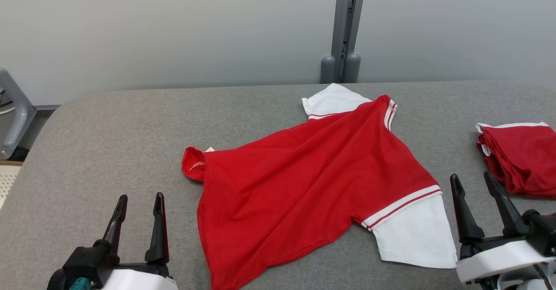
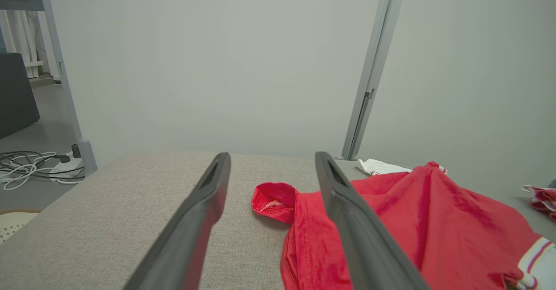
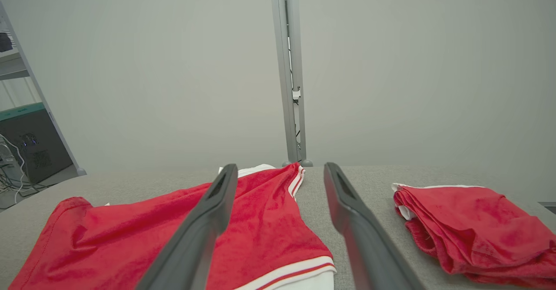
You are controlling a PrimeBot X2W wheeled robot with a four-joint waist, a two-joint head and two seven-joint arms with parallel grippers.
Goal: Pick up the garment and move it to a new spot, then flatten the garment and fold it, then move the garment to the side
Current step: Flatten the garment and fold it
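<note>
A red T-shirt with white sleeves (image 1: 304, 181) lies spread and wrinkled across the middle of the grey table (image 1: 108, 142), one white sleeve at the front right and one at the back. Its hem corner is turned over at the left (image 2: 271, 201). My left gripper (image 1: 140, 202) stands open at the front left, apart from the shirt's left edge (image 2: 304, 238). At the front right my right gripper (image 1: 472, 180) is also open, nothing between its fingers, just right of the front sleeve (image 3: 260, 233).
A second red garment (image 1: 519, 157) lies folded at the table's right edge (image 3: 473, 229). A grey post (image 1: 344, 29) stands behind the table against the pale wall. Cables (image 2: 30, 164) lie on the floor at the left.
</note>
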